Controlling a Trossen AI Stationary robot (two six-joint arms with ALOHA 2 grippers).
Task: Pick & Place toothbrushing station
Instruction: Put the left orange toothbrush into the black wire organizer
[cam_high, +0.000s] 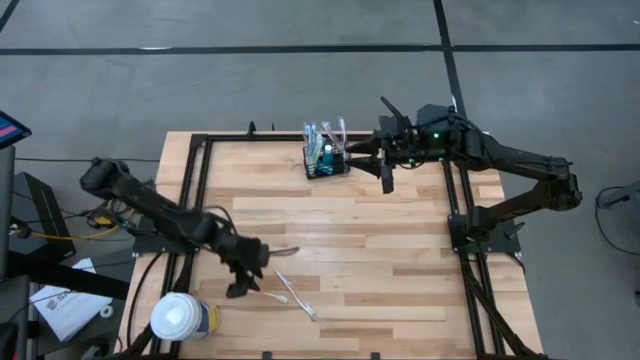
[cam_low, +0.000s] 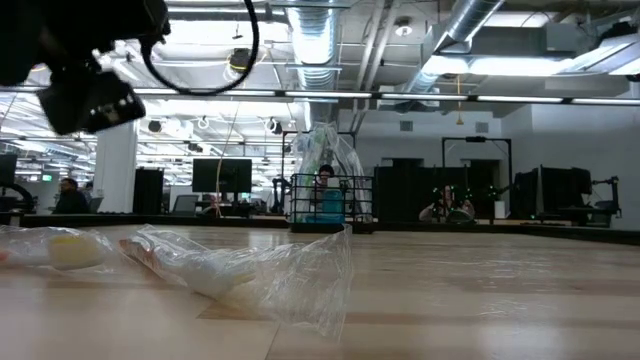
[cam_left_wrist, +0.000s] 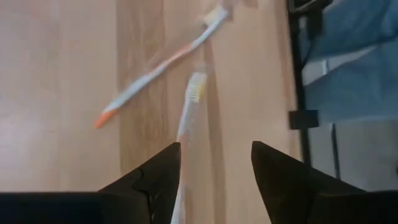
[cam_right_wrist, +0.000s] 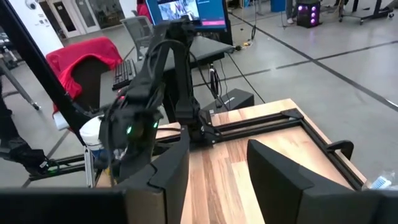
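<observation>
Toothbrushes are seen lying loose on the wooden desk (cam_high: 340, 220), just ahead of the left gripper (cam_high: 243, 270). One wrapped toothbrush (cam_left_wrist: 186, 118) is lined up between its open fingers, likely so it can be picked up; nothing is held yet. A second toothbrush (cam_left_wrist: 163, 63) is crossed just beyond it. The black basket (cam_high: 326, 160) (already filled with brushes and a teal tube) is kept far off, right beside the right gripper (cam_high: 352, 152), whose fingers are parted and empty. A lidded cup (cam_high: 180, 318) is stood close by the left gripper. A big open room with screens is seen behind.
</observation>
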